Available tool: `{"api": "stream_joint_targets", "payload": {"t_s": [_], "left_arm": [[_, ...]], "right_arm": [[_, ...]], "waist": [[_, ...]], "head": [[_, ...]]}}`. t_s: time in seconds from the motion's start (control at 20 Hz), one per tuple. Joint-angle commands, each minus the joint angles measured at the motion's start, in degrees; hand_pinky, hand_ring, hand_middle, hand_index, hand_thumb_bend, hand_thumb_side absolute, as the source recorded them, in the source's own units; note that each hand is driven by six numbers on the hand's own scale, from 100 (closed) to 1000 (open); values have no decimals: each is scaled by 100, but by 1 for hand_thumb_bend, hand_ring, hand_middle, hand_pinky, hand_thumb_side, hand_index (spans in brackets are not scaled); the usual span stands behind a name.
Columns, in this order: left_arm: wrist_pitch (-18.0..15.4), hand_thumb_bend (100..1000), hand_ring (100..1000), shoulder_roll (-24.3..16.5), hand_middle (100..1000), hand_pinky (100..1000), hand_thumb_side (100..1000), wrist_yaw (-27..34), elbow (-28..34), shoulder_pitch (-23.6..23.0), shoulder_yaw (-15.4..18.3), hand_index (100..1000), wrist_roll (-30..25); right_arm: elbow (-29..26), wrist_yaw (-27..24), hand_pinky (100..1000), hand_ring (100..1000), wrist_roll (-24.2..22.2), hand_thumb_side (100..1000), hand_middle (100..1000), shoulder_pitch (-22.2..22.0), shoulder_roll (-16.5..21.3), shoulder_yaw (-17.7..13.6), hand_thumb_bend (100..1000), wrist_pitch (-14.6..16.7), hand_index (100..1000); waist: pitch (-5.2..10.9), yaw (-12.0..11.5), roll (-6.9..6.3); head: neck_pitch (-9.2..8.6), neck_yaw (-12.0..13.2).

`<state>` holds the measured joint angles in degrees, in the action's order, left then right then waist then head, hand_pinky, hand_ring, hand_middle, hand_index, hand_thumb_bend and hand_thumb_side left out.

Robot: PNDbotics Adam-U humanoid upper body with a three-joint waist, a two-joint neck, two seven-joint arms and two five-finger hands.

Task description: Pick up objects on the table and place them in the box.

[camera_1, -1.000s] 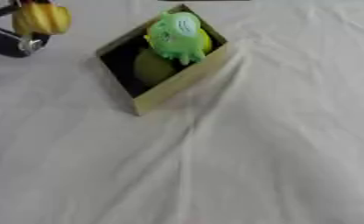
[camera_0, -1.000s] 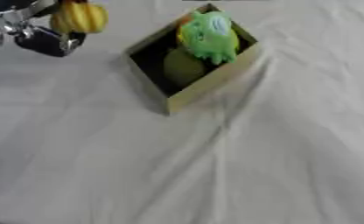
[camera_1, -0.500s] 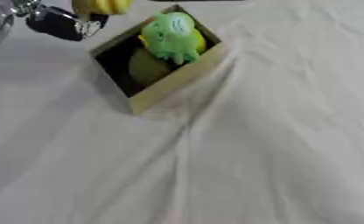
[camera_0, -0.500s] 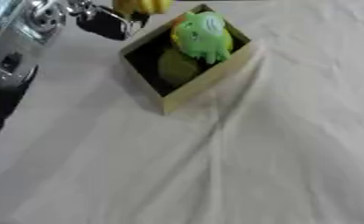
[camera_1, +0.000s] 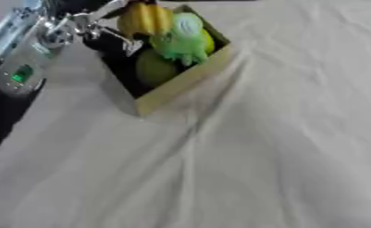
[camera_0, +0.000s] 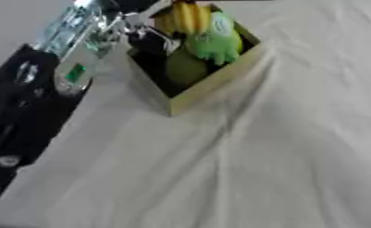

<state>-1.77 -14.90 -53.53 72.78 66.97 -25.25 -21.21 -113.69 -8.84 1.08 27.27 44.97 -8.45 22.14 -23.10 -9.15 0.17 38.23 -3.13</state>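
Moved since half a second ago: left robot hand (camera_0: 154,38) now over the cardboard box (camera_0: 212,87), carrying the yellow banana-like toy (camera_1: 146,18) above the box's far corner; fingers curled around it. Arm enters from left edge, black with silver joints, stretched diagonally toward the box. Green frog toy (camera_0: 216,42) and green round fruit (camera_1: 156,67) lie inside. Table (camera_0: 266,169) covered in white cloth. No readable writing.

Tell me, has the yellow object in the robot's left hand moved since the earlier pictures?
Yes. The yellow object, held by the left hand, was left of the box earlier; now it is over the box's far-left corner.
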Motion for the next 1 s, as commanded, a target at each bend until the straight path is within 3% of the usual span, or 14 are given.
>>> {"api": "stream_joint_targets", "payload": {"t_s": [0.05, 0.2, 0.25, 0.3, 0.4, 0.5, 0.55, 0.85, 1.0], "left_arm": [[-26, 120, 602, 39, 573, 636, 124, -100, -195, 43, 30, 727, 59], [-62, 169, 609, 42, 582, 644, 182, -31, -310, -18, 10, 741, 36], [-76, 212, 620, 38, 594, 657, 241, 5, -314, -30, 0, 755, 16], [-87, 332, 649, 34, 619, 685, 302, 39, -307, -40, -9, 783, -9], [-98, 444, 733, 25, 699, 755, 493, 83, -279, -54, -28, 846, -80], [-76, 526, 771, 5, 741, 799, 558, 38, -232, -58, -36, 874, -123], [-50, 661, 808, -8, 777, 843, 640, -14, -203, -57, -34, 898, -122], [111, 865, 840, -153, 809, 877, 744, -266, 146, -116, 74, 921, 43], [195, 865, 840, -313, 804, 876, 766, -221, 524, -164, 265, 919, 135]], "right_arm": [[-90, -46, 905, 902, -19, 504, 624, 70, 102, -43, 144, 10, 759], [-90, -36, 905, 903, -18, 504, 623, 52, 102, -50, 144, 7, 758], [-90, -33, 906, 903, -18, 505, 623, 48, 101, -51, 143, 4, 758], [-90, -31, 906, 903, -19, 494, 622, 46, 100, -52, 148, 1, 758], [-90, -30, 906, 903, -25, 505, 622, 41, 97, -50, 142, -2, 758], [-90, -31, 906, 903, -28, 505, 621, 37, 97, -50, 142, -1, 759], [-90, -32, 906, 903, -29, 506, 621, 34, 98, -48, 141, -1, 759], [-90, -31, 907, 903, -48, 509, 621, 17, 102, -41, 139, -13, 759], [-90, -28, 906, 903, -40, 509, 621, 5, 111, -50, 139, -14, 759]], "waist": [[155, 14, 14], [148, 14, 11], [146, 11, 10], [145, 9, 9], [145, 2, 10], [148, -3, 11], [150, -5, 12], [156, -18, -3], [159, -24, -12]], "head": [[-15, 29], [-8, 17], [-9, 11], [-9, 5], [-11, -22], [-13, -55], [-17, -70], [-32, -129], [-12, -222]]}}
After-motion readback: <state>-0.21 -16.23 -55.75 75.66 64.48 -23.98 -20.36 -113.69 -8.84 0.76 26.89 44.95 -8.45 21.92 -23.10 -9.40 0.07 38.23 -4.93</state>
